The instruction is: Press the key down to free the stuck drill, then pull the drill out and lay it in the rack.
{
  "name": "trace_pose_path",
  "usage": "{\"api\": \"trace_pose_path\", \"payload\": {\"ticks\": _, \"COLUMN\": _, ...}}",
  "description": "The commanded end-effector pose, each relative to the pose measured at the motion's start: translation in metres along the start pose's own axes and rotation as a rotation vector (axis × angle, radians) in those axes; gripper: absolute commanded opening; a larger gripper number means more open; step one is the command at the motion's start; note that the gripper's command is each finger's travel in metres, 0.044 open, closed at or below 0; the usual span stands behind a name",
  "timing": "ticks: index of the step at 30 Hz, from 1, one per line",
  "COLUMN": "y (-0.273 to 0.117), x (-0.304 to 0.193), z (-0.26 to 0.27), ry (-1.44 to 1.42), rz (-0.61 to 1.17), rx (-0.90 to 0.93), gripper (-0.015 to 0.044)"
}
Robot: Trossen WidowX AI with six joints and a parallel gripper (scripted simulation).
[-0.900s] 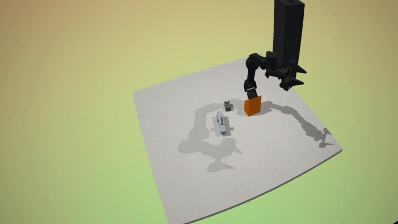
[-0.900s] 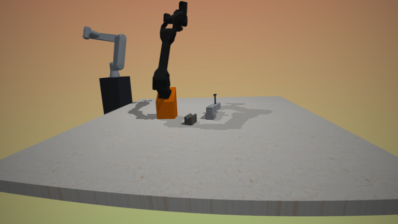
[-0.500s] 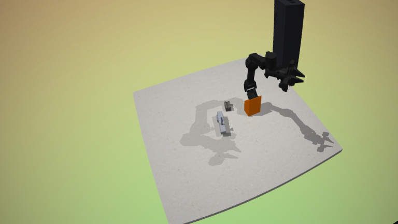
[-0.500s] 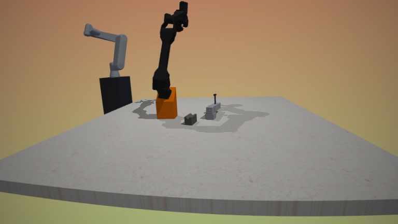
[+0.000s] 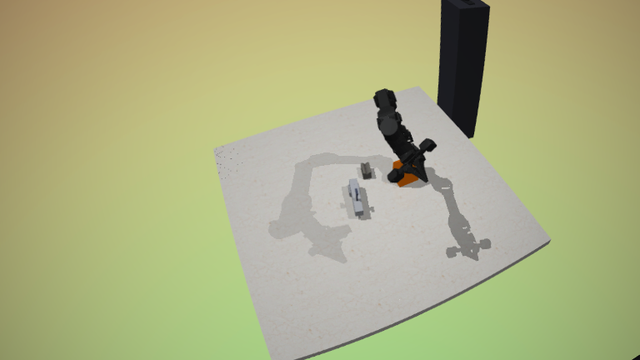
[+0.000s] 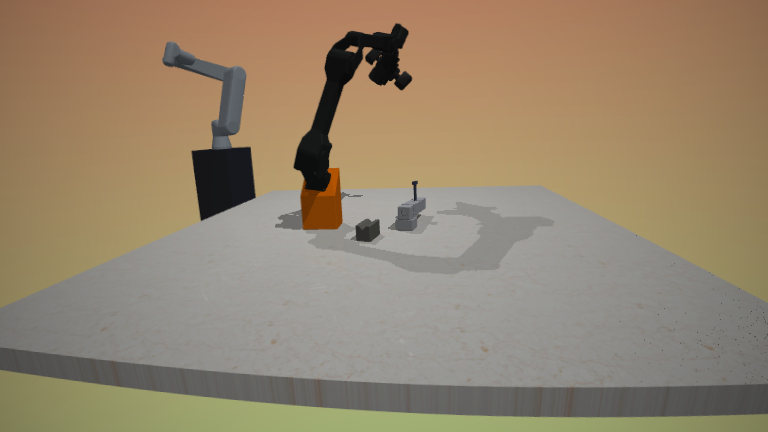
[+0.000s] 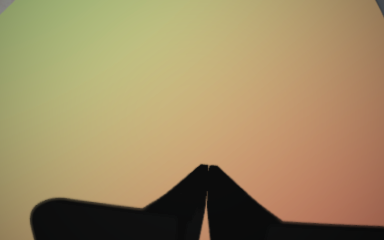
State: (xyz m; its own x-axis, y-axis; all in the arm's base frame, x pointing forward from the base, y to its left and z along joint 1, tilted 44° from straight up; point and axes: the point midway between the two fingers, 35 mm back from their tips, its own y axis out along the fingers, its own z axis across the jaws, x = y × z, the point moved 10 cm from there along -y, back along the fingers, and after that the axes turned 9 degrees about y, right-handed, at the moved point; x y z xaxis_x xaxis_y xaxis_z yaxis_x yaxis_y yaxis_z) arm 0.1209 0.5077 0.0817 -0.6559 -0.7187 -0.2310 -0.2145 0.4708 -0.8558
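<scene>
One small dark notched rack sits left of the pale grey block; a thin dark drill stands up from that block, seen only from the side. The black gripper is clenched on nothing, high in the air.

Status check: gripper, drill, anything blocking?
Gripper shut, empty, high above table. Drill upright in grey block. Rack empty. No obstruction seen.

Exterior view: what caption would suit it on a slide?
Black arm on its orange base, shut tool held high above the drill and rack.
</scene>
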Motion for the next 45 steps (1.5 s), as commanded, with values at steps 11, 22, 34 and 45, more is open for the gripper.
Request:
{"api": "trace_pose_path", "payload": {"ticks": 11, "y": -0.065, "x": 0.039, "z": 0.165, "ry": 0.604, "rz": -0.003, "rx": 0.654, "gripper": 0.0000}}
{"api": "trace_pose_path", "payload": {"ticks": 22, "y": -0.132, "x": 0.113, "z": 0.257, "ry": 0.940, "rz": -0.029, "rx": 1.166, "gripper": 0.0000}}
{"api": "trace_pose_path", "payload": {"ticks": 34, "y": -0.157, "x": 0.146, "z": 0.282, "ry": 1.025, "rz": -0.050, "rx": 1.347, "gripper": 0.0000}}
{"api": "trace_pose_path", "payload": {"ticks": 45, "y": -0.157, "x": 0.157, "z": 0.291, "ry": 1.023, "rz": -0.049, "rx": 1.366, "gripper": 0.0000}}
